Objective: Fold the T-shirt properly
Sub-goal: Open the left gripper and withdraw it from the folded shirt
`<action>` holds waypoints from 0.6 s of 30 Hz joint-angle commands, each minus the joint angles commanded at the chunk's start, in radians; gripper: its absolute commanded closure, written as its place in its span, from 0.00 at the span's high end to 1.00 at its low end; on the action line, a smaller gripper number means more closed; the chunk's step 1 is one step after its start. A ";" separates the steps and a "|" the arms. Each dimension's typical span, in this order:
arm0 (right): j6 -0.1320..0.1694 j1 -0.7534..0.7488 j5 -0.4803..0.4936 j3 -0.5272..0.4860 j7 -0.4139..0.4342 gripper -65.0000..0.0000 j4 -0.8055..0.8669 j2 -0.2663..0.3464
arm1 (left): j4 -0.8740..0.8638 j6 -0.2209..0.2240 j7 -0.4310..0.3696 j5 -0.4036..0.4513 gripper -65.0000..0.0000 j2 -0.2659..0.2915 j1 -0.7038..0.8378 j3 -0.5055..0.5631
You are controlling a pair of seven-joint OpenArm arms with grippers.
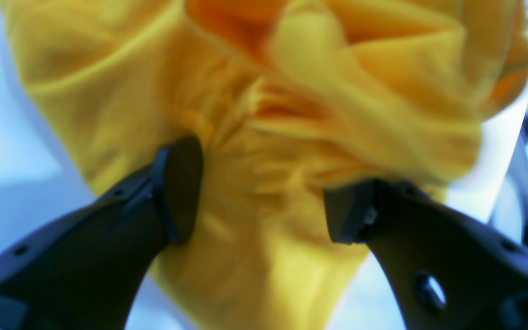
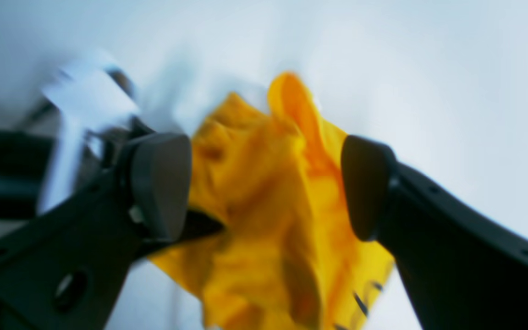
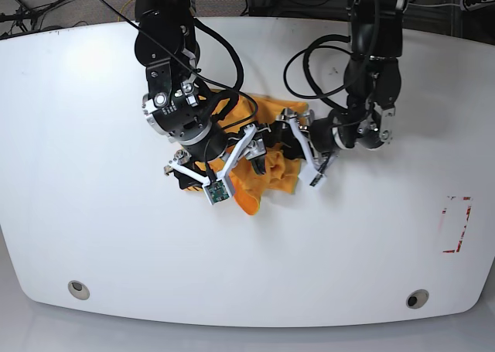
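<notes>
A broad white table (image 3: 93, 236) fills nearly the whole base view, with dark floor and cables showing along the top edge. At the upper middle of that frame, two black arms reach down and meet over the T-shirt (image 3: 267, 178), which lies crumpled in an orange-yellow heap on the table just above centre. The garment is bunched in thick folds rather than spread flat; a few black marks of print show at the lower right of the right wrist view.

The right gripper (image 2: 266, 188) hovers over the heap with its jaws spread wide, cloth visible in the gap but neither pad pressing on it. The left gripper (image 1: 264, 197) likewise stands with its jaws apart, wrinkled fabric filling the space between them and rising toward the top of that frame; the view is blurred, so contact with the pads cannot be told.

At the right of the base view, a small red-outlined rectangle (image 3: 456, 224) marks the table. Two round fittings (image 3: 77, 288) sit near its lower edge.
</notes>
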 joint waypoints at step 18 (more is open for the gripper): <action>0.011 -0.012 0.253 0.183 0.000 0.75 -0.046 0.006 | 0.152 -0.005 0.002 -0.370 0.60 -0.315 0.124 -0.222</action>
